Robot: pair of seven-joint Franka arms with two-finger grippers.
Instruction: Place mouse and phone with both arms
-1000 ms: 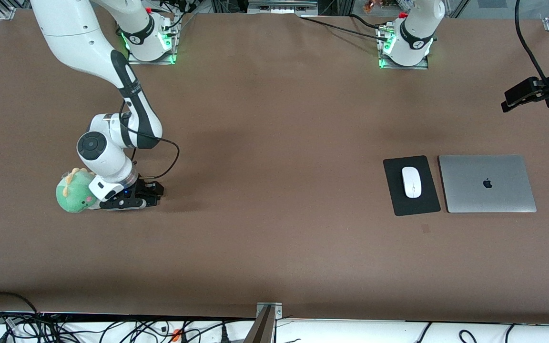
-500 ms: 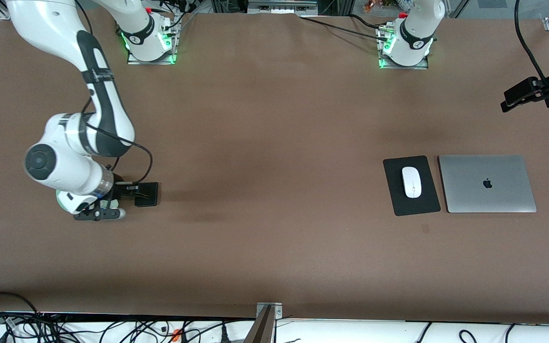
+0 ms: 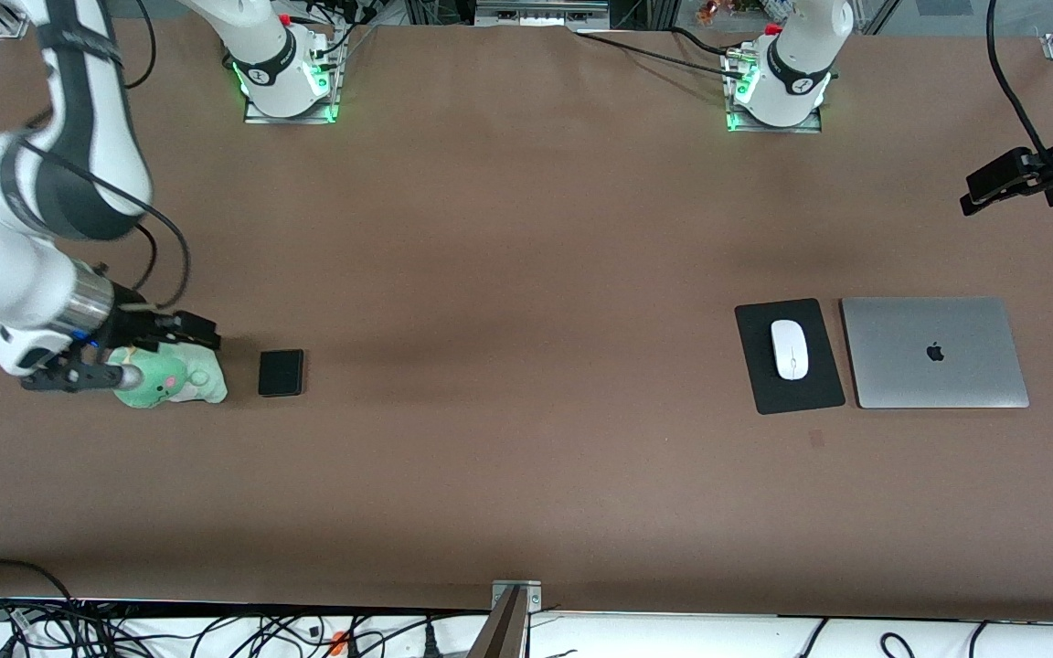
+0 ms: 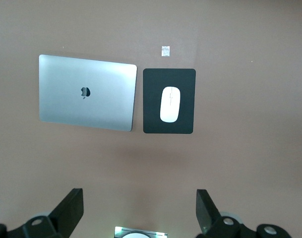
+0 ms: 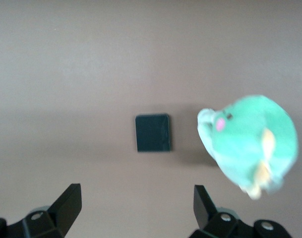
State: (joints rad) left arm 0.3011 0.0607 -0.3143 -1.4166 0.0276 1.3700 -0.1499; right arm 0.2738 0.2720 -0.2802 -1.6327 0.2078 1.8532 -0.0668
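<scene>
Beside the toy (image 3: 165, 382), rigid slippery phone (image 3: 281, 373): pinch its long edges. Right gripper (image 3: 115, 352) over phone and left gripper (image 4: 141, 218) high up on the mouse's side of the table, jaws apart.

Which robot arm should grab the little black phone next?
Probably the right. The right gripper hangs open over the phone, beside the green plush toy. The left gripper is high up on the mouse's side of the table.

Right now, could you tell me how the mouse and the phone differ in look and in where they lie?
The mouse is white, oval and glossy; the phone is a plain black slab with rounded corners. The mouse rests on a black pad beside the closed laptop, toward the left arm's end; the phone lies on the bare table beside a green plush toy, toward the right arm's end. Neither is held.
</scene>
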